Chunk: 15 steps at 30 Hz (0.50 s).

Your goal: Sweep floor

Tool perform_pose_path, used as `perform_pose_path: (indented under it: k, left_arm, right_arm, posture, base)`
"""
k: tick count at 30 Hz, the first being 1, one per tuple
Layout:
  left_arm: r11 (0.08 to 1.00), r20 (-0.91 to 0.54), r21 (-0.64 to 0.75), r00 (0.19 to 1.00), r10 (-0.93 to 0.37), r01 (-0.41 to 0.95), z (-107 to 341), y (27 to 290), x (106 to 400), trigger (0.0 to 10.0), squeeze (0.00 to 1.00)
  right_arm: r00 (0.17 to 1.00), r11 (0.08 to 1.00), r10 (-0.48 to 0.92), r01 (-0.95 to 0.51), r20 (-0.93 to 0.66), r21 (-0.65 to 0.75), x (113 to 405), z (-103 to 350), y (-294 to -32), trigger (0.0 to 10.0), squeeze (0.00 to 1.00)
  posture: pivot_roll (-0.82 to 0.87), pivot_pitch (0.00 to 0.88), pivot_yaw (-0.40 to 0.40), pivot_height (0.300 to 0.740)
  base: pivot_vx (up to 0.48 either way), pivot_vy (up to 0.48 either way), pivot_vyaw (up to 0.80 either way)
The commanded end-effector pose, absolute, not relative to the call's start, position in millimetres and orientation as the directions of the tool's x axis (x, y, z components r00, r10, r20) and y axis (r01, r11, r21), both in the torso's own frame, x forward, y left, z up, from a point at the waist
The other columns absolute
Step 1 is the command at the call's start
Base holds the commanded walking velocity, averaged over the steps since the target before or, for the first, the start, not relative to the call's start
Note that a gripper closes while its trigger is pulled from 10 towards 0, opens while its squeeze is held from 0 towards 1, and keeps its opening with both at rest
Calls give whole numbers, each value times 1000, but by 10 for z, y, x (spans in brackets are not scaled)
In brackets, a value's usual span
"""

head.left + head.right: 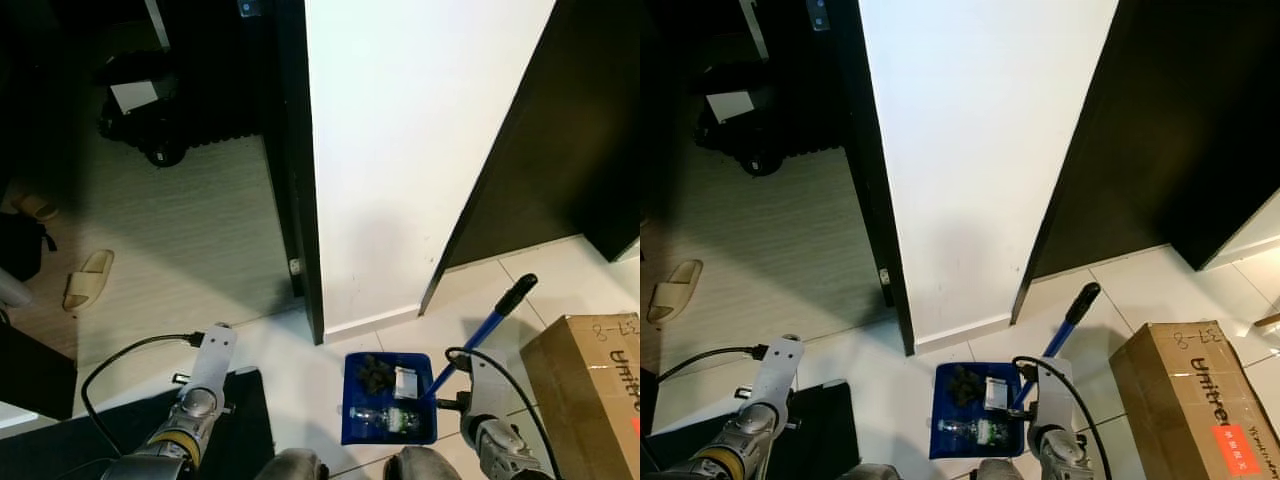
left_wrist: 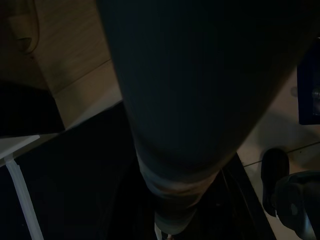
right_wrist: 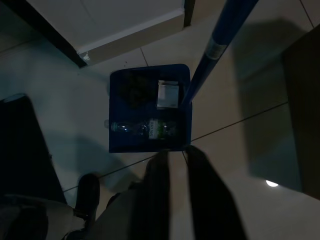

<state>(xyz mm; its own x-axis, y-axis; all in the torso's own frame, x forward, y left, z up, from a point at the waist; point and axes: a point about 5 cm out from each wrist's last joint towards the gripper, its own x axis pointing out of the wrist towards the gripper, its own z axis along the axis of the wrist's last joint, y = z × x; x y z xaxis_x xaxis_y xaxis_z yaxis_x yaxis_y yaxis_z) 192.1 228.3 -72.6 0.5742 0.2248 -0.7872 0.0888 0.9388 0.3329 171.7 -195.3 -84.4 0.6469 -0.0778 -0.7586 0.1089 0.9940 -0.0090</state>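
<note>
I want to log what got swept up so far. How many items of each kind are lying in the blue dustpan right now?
In the blue dustpan:
Clear plastic bottle: 1
Small white packet: 1
Dark clump of debris: 1
Total: 3

The clump may be several bits; the pictures are too small to separate them.

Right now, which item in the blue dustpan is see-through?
The plastic bottle, lying on its side along the blue dustpan's near edge; the dark clump and small white packet behind it are opaque.
</note>
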Motion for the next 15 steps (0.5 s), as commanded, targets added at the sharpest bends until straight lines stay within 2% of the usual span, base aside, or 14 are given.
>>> perform_pose_path:
  k: [1, 7, 8, 9, 10, 11, 12, 13, 14, 15]
  left_arm:
    - [931, -796, 349, 558, 235, 105, -729, 2317, 1906, 10000, 0]
    - [932, -795, 347, 559, 234, 102, -729, 2312, 1909, 10000, 0]
    - [932, -796, 346, 559, 234, 104, -729, 2311, 1909, 10000, 0]
    - [932, -796, 347, 558, 233, 105, -729, 2311, 1909, 10000, 0]
    - [932, -796, 347, 558, 233, 106, -729, 2311, 1909, 10000, 0]
    - [932, -796, 347, 558, 233, 106, -729, 2311, 1909, 10000, 0]
    - [932, -796, 348, 558, 233, 107, -729, 2310, 1909, 10000, 0]
    - [931, -796, 348, 558, 233, 107, -730, 2310, 1909, 10000, 0]
    - [931, -796, 348, 558, 234, 107, -730, 2309, 1909, 10000, 0]
    - [931, -796, 348, 558, 234, 107, -730, 2309, 1909, 10000, 0]
  right_arm:
    - [638, 993, -77, 119, -767, 0, 1676, -861, -1971, 10000, 1000]
    - [638, 994, -78, 113, -766, -7, 1678, -859, -1981, 10000, 1000]
    - [638, 994, -79, 113, -766, -8, 1678, -858, -1982, 9647, 1000]
    - [638, 993, -80, 113, -765, -9, 1677, -858, -1983, 8157, 1000]
    - [639, 993, -80, 113, -765, -10, 1675, -859, -1983, 6118, 910]
    - [639, 993, -80, 113, -765, -10, 1675, -859, -1983, 6118, 910]
    - [638, 994, -81, 113, -766, -12, 1672, -860, -1985, 3804, 588]
    - [637, 994, -83, 111, -767, -15, 1667, -862, -1986, 2549, 267]
    - [636, 994, -83, 109, -767, -17, 1665, -863, -1988, 392, 0]
    - [636, 994, -83, 109, -767, -17, 1665, -863, -1988, 392, 0]
  posture:
    - [58, 0, 11, 740]
    - [55, 0, 12, 740]
    - [53, 0, 14, 740]
    - [53, 0, 14, 740]
    - [53, 0, 14, 740]
    - [53, 0, 14, 740]
    - [52, 0, 15, 740]
    - [52, 0, 15, 740]
    - [53, 0, 14, 740]
    - [53, 0, 14, 740]
  base:
    - [0, 0, 0]
    - [0, 0, 0]
    - [0, 0, 0]
    - [0, 0, 0]
    - [0, 0, 0]
    - [0, 0, 0]
    - [0, 0, 0]
    - [0, 0, 0]
    - [0, 0, 0]
    - [0, 0, 0]
